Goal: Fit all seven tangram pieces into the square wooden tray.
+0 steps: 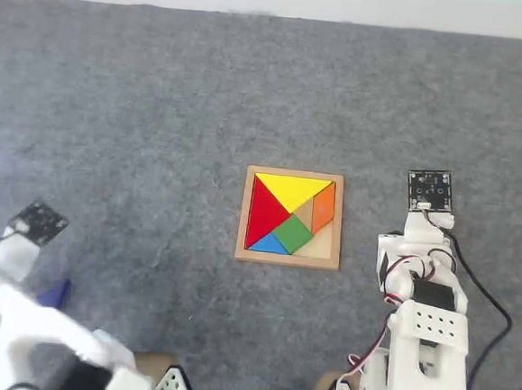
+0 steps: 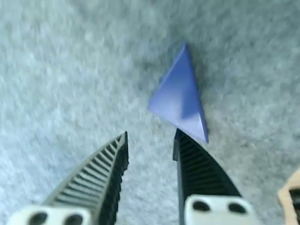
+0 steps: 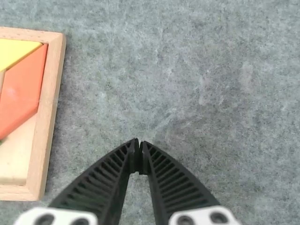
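Grey carpet worktop point(image 1: 159, 106). Your left fingers point(image 2: 199, 173) open, empty, one tip over a corner of the blue triangle point(image 2: 180, 96), well apart from the tray point(image 1: 243, 221); closing could flick it. Your right fingers point(image 3: 117, 173) shut, empty.

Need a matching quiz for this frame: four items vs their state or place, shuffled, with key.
Items
1. left gripper
2. right gripper
3. blue-violet triangle
4. yellow triangle

States and places
A. shut, over carpet beside the wooden tray
B. lying on the carpet, outside the tray
C. seated in the tray
D. open, right by a loose piece

Pairs: 1-D, 2-A, 3-B, 4-C
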Tool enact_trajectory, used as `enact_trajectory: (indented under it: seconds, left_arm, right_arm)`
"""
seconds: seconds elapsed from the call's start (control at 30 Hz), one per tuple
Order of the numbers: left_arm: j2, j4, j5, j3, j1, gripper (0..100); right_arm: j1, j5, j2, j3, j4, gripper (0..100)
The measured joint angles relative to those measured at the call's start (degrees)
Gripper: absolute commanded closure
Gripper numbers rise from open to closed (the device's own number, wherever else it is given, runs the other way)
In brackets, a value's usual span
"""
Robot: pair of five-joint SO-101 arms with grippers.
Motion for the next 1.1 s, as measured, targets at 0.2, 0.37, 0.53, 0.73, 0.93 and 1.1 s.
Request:
enact_trajectory:
  seconds: [0.2,0.37,0.53,0.73,0.93,1.1]
  left_arm:
    - [-1.05,-1.05,-4.92,1.85,-5.45,85]
    - [-1.32,-12.22,-5.63,7.91,-8.97,85]
    - [-1.32,-21.27,-6.24,13.63,-10.73,85]
    - [-2.2,-21.71,-8.18,16.09,-9.85,85]
    - [-3.25,-21.63,-4.92,17.32,-2.11,85]
    - [-3.43,-21.54,7.65,17.49,11.43,85]
  right_arm:
    - [0.0,0.0,0.0,0.0,0.0,99.1]
    - [0.0,0.0,0.0,0.0,0.0,99.1]
    - [0.0,0.0,0.0,0.0,0.0,99.1]
    - [0.0,0.0,0.0,0.0,0.0,99.1]
    - [0.0,0.0,0.0,0.0,0.0,99.1]
    - [0.0,0.0,0.0,0.0,0.0,99.1]
